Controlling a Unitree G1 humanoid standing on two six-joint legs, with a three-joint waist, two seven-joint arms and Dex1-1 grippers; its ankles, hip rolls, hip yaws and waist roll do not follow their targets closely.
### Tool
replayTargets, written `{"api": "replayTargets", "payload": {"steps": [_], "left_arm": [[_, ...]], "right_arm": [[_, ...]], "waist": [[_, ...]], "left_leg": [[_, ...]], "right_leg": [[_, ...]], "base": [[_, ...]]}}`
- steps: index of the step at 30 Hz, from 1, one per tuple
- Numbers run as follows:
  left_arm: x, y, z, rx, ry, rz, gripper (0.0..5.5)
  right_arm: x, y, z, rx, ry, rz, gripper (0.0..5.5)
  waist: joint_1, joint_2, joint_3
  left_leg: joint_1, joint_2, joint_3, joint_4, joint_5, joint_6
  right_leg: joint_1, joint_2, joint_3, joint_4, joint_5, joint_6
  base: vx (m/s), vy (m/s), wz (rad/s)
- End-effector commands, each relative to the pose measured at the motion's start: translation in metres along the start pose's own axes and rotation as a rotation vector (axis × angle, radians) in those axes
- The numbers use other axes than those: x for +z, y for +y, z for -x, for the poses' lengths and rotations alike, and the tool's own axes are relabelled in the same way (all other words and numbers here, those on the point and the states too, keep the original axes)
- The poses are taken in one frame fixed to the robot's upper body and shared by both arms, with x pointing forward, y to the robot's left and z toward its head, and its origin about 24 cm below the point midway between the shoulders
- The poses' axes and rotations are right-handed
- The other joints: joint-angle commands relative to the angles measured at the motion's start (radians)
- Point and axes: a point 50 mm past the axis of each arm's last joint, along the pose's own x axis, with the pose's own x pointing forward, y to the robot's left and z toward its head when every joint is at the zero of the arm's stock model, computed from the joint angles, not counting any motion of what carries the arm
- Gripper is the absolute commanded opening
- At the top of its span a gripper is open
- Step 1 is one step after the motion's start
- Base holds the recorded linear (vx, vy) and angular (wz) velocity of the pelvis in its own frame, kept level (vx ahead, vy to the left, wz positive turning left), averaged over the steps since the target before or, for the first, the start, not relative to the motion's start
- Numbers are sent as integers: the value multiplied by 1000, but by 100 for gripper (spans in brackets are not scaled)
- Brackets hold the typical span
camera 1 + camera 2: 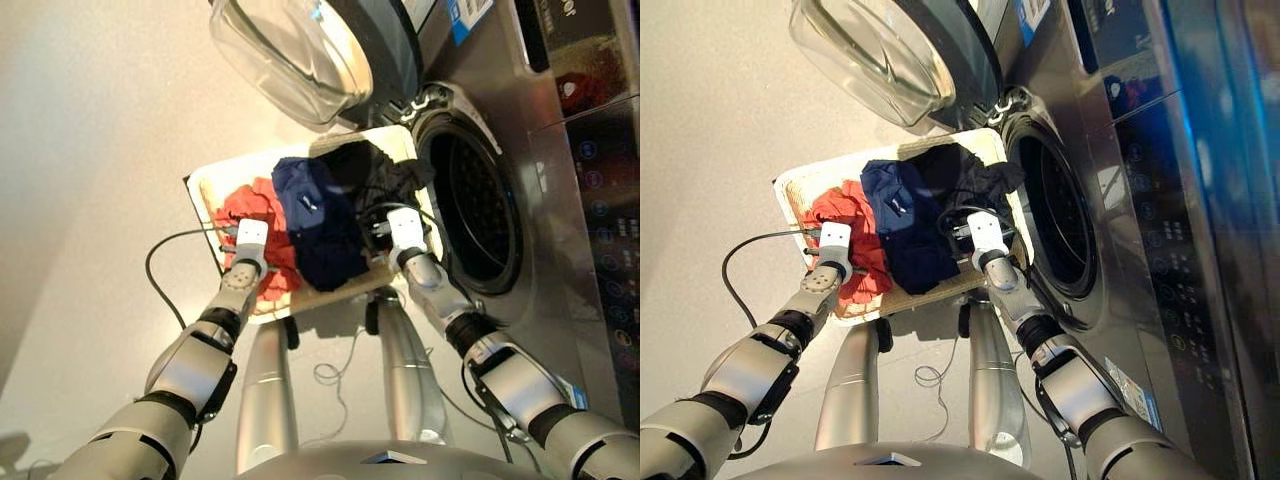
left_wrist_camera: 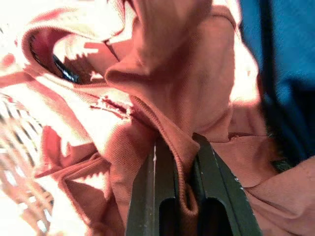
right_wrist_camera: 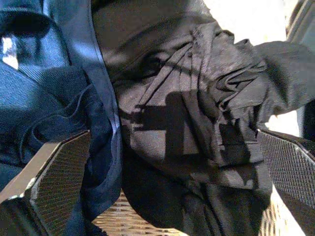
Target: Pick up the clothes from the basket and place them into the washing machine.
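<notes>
The cream basket [image 1: 207, 190] stands on the floor in front of the washing machine [image 1: 560, 200], whose drum hole [image 1: 482, 210] is uncovered and whose glass door [image 1: 290, 50] is swung open above the basket. In the basket lie the clothes: an orange-red garment [image 1: 250, 212] on the left, a navy one [image 1: 318, 225] in the middle and a black one [image 1: 380, 178] nearest the drum. My left gripper [image 2: 182, 194] is shut on a fold of the orange-red garment [image 2: 162, 83]. Over the black garment [image 3: 197, 123], by the navy edge [image 3: 44, 98], my right gripper [image 3: 172, 167] is wide open.
A black cable [image 1: 158, 268] loops over the floor left of the basket, and a thin pale cable [image 1: 330, 375] lies on the floor near my body. The machine's glossy control panel [image 1: 600, 180] runs along the right side. The open door overhangs the basket's far end.
</notes>
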Motion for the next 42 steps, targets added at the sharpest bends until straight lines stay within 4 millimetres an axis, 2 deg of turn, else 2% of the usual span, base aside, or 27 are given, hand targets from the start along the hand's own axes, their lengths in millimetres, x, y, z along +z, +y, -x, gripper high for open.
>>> {"api": "replayTargets", "payload": {"steps": [1, 5, 6, 7, 9, 12, 13, 14, 16, 18, 22, 28, 31, 37, 42], "left_arm": [[11, 7, -2, 15, -49, 7, 0], [14, 3, -2, 6, -76, 50, 0], [16, 3, -2, 6, -90, 63, 0], [18, 1, -2, -2, -107, 78, 0], [31, -6, -1, -23, -182, 85, 0], [52, -11, 5, -62, -314, 190, 0], [68, -13, 13, -104, -416, 262, 0], [68, -13, 13, -104, -416, 262, 0], [83, -15, 24, -156, -511, 315, 0], [90, -17, 37, -222, -575, 357, 0], [98, -21, 55, -308, -645, 404, 0], [109, -37, 73, -415, -712, 483, 0], [110, -44, 79, -450, -717, 523, 0], [107, -62, 86, -528, -689, 607, 0], [106, -82, 89, -577, -642, 753, 0]], "right_arm": [[23, 8, -6, 44, -117, -20, 550], [10, 8, -2, 51, -71, -1, 550], [8, 7, -1, 50, -64, -2, 550], [4, 7, 1, 52, -49, 0, 550], [-4, 7, 5, 57, -25, -3, 550], [-9, 9, 14, 92, -31, 29, 550], [-14, 11, 21, 128, -29, 90, 550], [-14, 11, 21, 128, -29, 90, 550], [-14, 14, 26, 178, -41, 174, 550], [-14, 16, 31, 231, -59, 255, 550], [-4, 17, 35, 293, -128, 422, 550], [29, 16, 37, 289, -326, 659, 550], [41, 18, 35, 276, -392, 721, 550], [54, 29, 28, 303, -443, 743, 550], [66, 39, 25, 304, -501, 722, 550]], "waist": [[-7, 19, 26], [2, 23, 32], [0, 19, 32], [3, 19, 34], [9, 24, 34], [17, 23, 42], [23, 25, 46], [23, 25, 47], [32, 24, 50], [38, 25, 50], [48, 34, 43], [59, 66, 32], [67, 81, 25], [83, 111, 9], [91, 139, 3]], "left_leg": [[178, -14, -42, -46, -72, -6], [257, -23, -33, -89, -62, -9], [254, -32, -27, -99, -32, -3], [279, -35, -26, -111, -27, -4], [336, -40, -24, -140, -20, -6], [398, -46, -20, -171, -11, -9], [435, -49, -18, -190, -6, -9], [436, -49, -18, -191, -6, -9], [462, -50, -18, -204, -2, -10], [484, -51, -18, -212, -2, -9], [510, -52, -16, -224, -1, -8], [518, -55, -13, -229, -2, -5], [519, -55, -12, -233, -1, -4], [541, -64, -11, -258, 7, -3], [559, -75, -10, -273, 9, 0]], "right_leg": [[167, -40, -10, -19, -70, 115], [246, -40, -9, -67, -59, 118], [248, -49, -10, -88, -30, 114], [279, -48, -7, -106, -27, 114], [332, -51, -13, -135, -20, 118], [396, -52, -17, -165, -16, 120], [434, -52, -20, -188, -14, 121], [435, -52, -20, -188, -13, 121], [469, -52, -24, -208, -11, 122], [495, -52, -27, -221, -11, 123], [524, -54, -29, -236, -15, 124], [530, -55, -24, -239, -23, 125], [532, -58, -26, -243, -24, 125], [548, -68, -26, -252, -28, 127], [559, -81, -24, -256, -28, 129]], "base": [[0, 0, 0], [-15, -4, -25], [-51, -30, -37], [-53, -34, -18], [0, 0, 0], [0, 0, 0], [0, 0, 0], [0, 0, 0], [7, -33, 48], [7, -29, 54], [0, 0, 0], [0, 0, 0], [0, 0, 0], [0, 0, 0], [0, 0, 0]]}}
